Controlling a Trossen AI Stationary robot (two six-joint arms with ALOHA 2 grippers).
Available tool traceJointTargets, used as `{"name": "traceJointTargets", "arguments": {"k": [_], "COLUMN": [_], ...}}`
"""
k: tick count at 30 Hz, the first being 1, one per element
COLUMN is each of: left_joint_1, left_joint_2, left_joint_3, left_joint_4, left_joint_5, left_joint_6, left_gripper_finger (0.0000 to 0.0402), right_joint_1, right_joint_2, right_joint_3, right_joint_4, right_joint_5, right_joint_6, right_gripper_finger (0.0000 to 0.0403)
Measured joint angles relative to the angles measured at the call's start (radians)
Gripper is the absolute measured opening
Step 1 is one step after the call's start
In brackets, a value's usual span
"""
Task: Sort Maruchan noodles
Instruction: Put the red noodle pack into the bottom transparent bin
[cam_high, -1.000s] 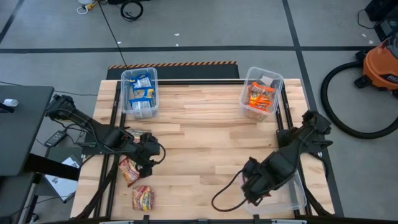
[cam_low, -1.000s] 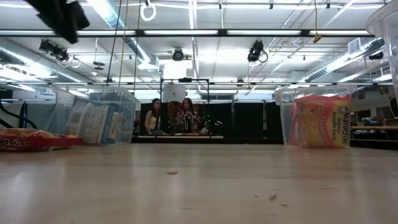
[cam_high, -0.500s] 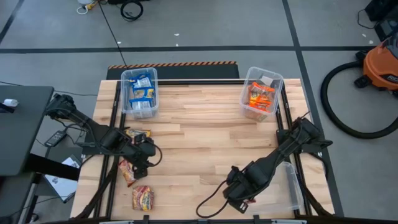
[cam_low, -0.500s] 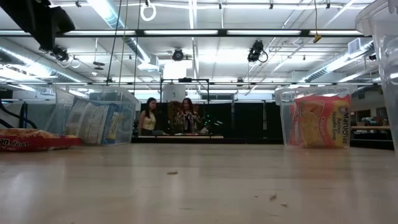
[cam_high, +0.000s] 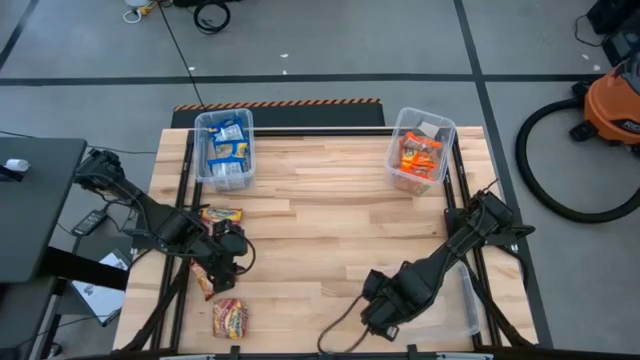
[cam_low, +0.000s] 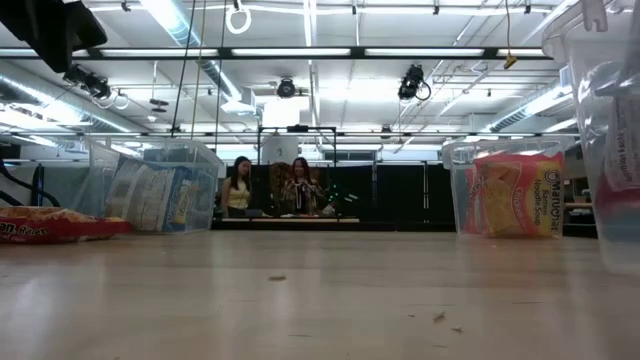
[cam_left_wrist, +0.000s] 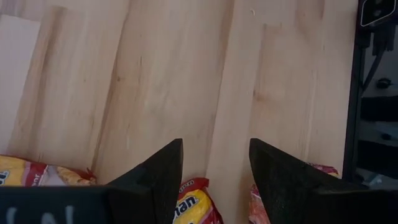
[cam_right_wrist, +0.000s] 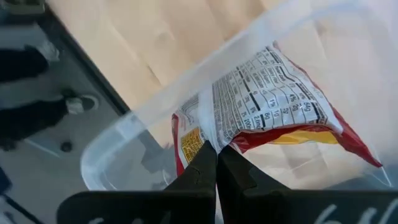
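Three red-and-yellow Maruchan noodles packets (cam_high: 222, 214) (cam_high: 205, 280) (cam_high: 230, 318) lie flat near the table's left edge. My left gripper (cam_high: 228, 260) hangs open above them, touching none; its wrist view shows packets (cam_left_wrist: 193, 204) below the fingers. My right gripper (cam_right_wrist: 216, 149) is shut on a red packet (cam_right_wrist: 267, 93) whose white printed back shows. It is held at a clear bin (cam_high: 470, 300) at the near right, and the low view shows it inside that bin (cam_low: 585, 130). My right gripper pinches the packet by one edge (cam_right_wrist: 214, 138) between its two shut fingers, coming from above and pointing down. The packet spreads away from the fingertips inside the bin's rim (cam_right_wrist: 155, 106). Whether the fingers also catch the bin's wall, I cannot tell.
A clear bin with blue packets (cam_high: 225, 150) stands at the far left and one with orange packets (cam_high: 420, 152) at the far right. The table's middle is bare wood. An orange vacuum (cam_high: 615, 105) stands on the floor to the right. People sit far behind the table (cam_low: 270, 190).
My right gripper has gone down and toward the table's near left, rolling as it went, and stays shut on the packet. The clear bin has come farther into the low view with it and stands less tilted. My left gripper has hardly shifted.
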Motion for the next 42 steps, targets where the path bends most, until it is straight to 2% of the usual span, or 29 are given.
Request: {"name": "traceJointTargets", "arguments": {"k": [6, 11, 16, 22, 25, 28, 31, 35, 39, 42], "left_joint_1": [-0.026, -0.028, -0.028, -0.028, -0.028, -0.028, -0.028, -0.012, 0.026, 0.062], "left_joint_2": [0.0, 0.0, 0.0, 0.0, 0.0, 0.008, 0.044, 0.146, 0.3, 0.408], "left_joint_3": [0.0, 0.0, 0.0, 0.0, 0.0, 0.0, 0.0, 0.0, 0.0, 0.0], "left_joint_4": [0.013, 0.048, 0.093, 0.106, 0.115, 0.162, 0.209, 0.365, 0.614, 0.828], "left_joint_5": [-0.035, -0.041, -0.059, -0.059, -0.063, -0.103, -0.128, -0.16, -0.225, -0.234], "left_joint_6": [-0.024, -0.036, -0.046, -0.046, -0.052, -0.064, -0.021, 0.072, 0.165, 0.21], "left_gripper_finger": [0.0192, 0.0192, 0.0192, 0.0192, 0.0192, 0.0192, 0.0192, 0.0192, 0.0192, 0.0192], "right_joint_1": [0.037, 0.036, 0.033, 0.031, 0.026, 0.016, 0.002, -0.016, -0.025, -0.026], "right_joint_2": [0.003, 0.003, 0.003, 0.003, -0.001, -0.001, -0.002, -0.005, -0.004, -0.001], "right_joint_3": [0.0, -0.014, -0.112, -0.141, -0.14, -0.118, -0.088, -0.054, -0.053, -0.053], "right_joint_4": [0.005, 0.05, 0.173, 0.199, 0.199, 0.171, 0.083, 0.021, 0.075, 0.106], "right_joint_5": [0.101, 0.113, 0.111, 0.114, 0.078, 0.029, 0.032, 0.061, 0.048, 0.053], "right_joint_6": [-0.16, -0.298, -0.414, -0.447, -0.445, -0.434, -0.382, -0.361, -0.373, -0.357], "right_gripper_finger": [0.0003, 0.0007, 0.0009, 0.001, 0.001, 0.001, 0.0009, 0.0007, 0.0007, 0.0007]}}
